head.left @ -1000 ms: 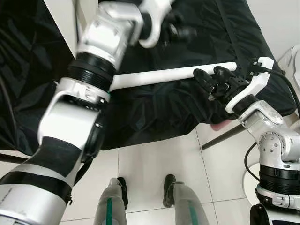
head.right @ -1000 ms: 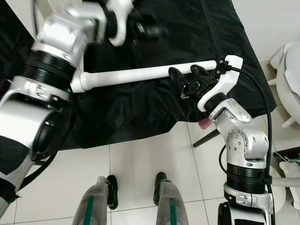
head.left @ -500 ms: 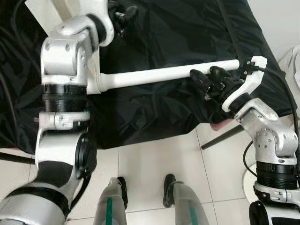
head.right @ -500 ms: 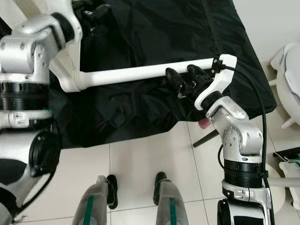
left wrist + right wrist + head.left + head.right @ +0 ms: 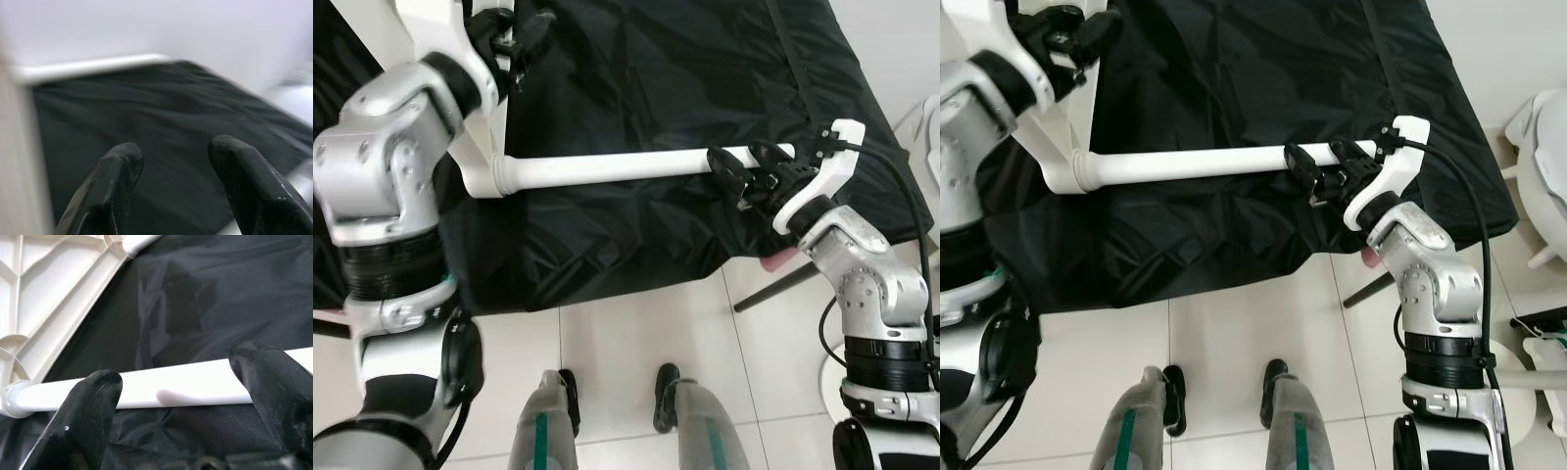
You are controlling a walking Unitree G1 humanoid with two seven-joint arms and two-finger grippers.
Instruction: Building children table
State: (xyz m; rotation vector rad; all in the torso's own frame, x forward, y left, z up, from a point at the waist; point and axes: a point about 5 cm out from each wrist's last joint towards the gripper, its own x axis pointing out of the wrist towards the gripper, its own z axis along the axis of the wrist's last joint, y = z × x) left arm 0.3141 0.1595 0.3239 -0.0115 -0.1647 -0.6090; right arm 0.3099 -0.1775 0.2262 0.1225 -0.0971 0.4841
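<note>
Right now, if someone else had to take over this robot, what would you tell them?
Right gripper: fingers open, both reaching across the white table leg, near its free end, not clamped.
Left gripper: raised at the far left by the white tabletop panel, fingers open, holding nothing.
The leg lies across the black cloth, its other end seated in the socket at the corner of the tabletop's underside.
Done: this leg looks joined to the tabletop.
Left: check that the joint is firm; other legs cannot be judged from here.
</note>
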